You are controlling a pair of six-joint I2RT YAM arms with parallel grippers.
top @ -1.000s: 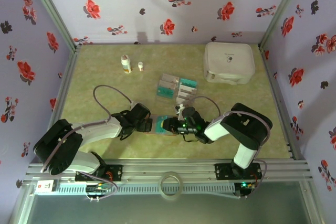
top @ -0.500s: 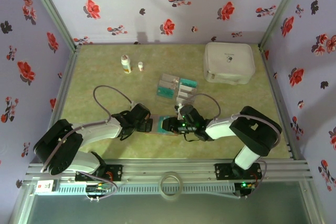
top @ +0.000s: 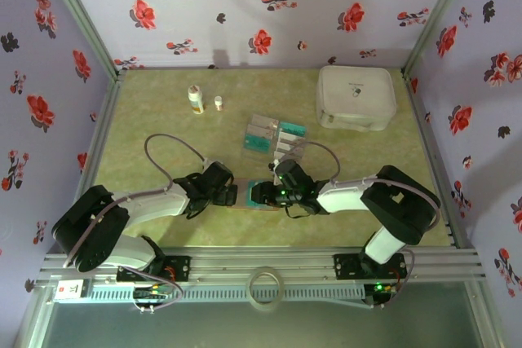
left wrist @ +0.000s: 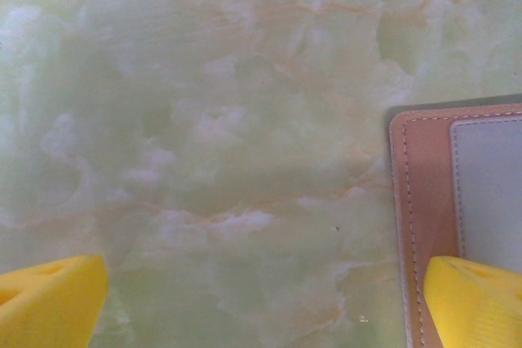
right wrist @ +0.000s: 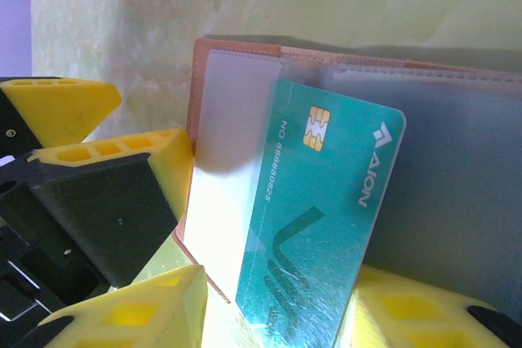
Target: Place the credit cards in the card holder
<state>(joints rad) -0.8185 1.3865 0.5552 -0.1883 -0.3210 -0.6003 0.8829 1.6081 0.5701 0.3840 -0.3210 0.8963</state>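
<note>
The card holder (right wrist: 236,95), pinkish-brown with clear pockets, lies open on the table between both grippers (top: 245,204). A teal credit card (right wrist: 326,218) stands tilted with its top left corner tucked under a clear pocket. My right gripper (right wrist: 277,319) is open around the card's lower end, and its left finger stands clear of the card's edge. My left gripper (left wrist: 265,307) is wide open and low over the table. Its right fingertip (left wrist: 477,303) rests over the card holder's (left wrist: 424,201) edge. More teal and silver credit cards (top: 277,138) lie further back.
The spare cards sit in a clear compartmented tray (top: 254,129) at mid-table. A large white rounded case (top: 356,97) stands back right, and two small bottles (top: 196,99) back left. Flowered walls close in the table on three sides.
My right gripper has slid a little left toward the left gripper and its jaws have widened off the teal card. The left arm has stayed put.
</note>
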